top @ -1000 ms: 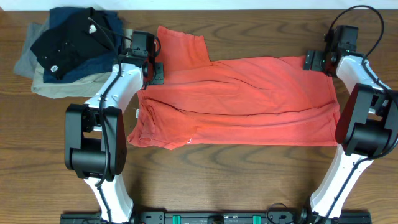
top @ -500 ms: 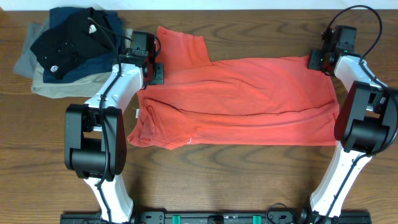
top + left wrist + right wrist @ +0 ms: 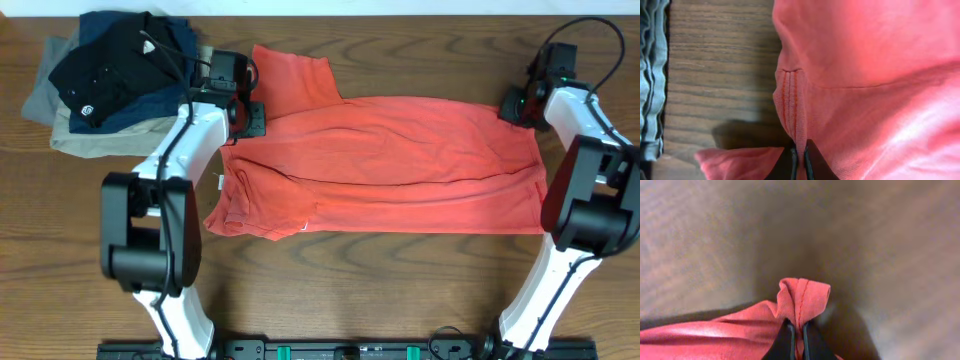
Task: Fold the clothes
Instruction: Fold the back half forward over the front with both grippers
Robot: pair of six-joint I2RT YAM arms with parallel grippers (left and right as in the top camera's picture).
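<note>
Coral-red short-sleeved cotton T-shirt (image 3: 400,165) flat on brown wooden table (image 3: 350,290), L gripper (image 3: 800,159) pinched tight on stitched seam, R gripper (image 3: 796,336) likewise on hem corner

1 coral T-shirt (image 3: 400,165), 2 grippers (image 3: 250,118) (image 3: 509,103), 1 pile of folded garments (image 3: 100,85), 1 table (image 3: 350,290).

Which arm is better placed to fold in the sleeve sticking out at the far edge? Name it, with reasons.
Left, probably: the left gripper is shut on the T-shirt at the seam beside that sleeve; the right gripper pinches the opposite end.
</note>
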